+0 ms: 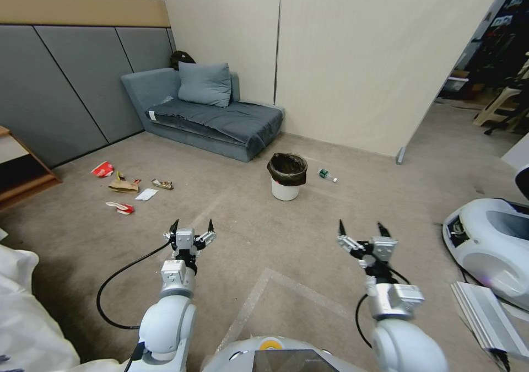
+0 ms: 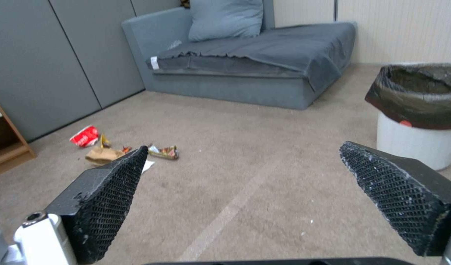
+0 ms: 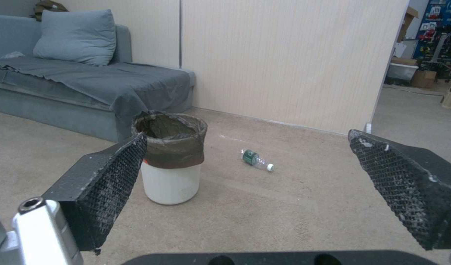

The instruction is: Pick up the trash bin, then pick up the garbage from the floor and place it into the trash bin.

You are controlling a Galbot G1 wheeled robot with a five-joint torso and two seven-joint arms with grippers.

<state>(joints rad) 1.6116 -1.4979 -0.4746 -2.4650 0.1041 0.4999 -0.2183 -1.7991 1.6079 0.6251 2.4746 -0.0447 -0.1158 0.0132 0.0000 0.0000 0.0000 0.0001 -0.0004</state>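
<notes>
The trash bin (image 1: 286, 178), a small white bucket with a black liner, stands upright on the carpet in front of the sofa, ahead of both arms. The garbage lies far left on the floor: a red cup (image 1: 103, 169), crumpled brown paper (image 1: 123, 185), a wrapper (image 1: 162, 184), a white napkin (image 1: 146, 194) and a red-and-white piece (image 1: 121, 208). My left gripper (image 1: 193, 226) hangs open and empty above the carpet. My right gripper (image 1: 361, 227) is open and empty too, pointing toward the bin (image 3: 170, 165). The left wrist view shows the bin (image 2: 417, 110) and the red cup (image 2: 84, 135).
A grey sofa (image 1: 209, 116) with a pillow stands against the wall behind the bin. A plastic bottle (image 1: 327, 175) lies right of the bin. A wooden shelf (image 1: 22, 173) is at the far left and white equipment (image 1: 490, 245) at the right. Open carpet separates me from the bin.
</notes>
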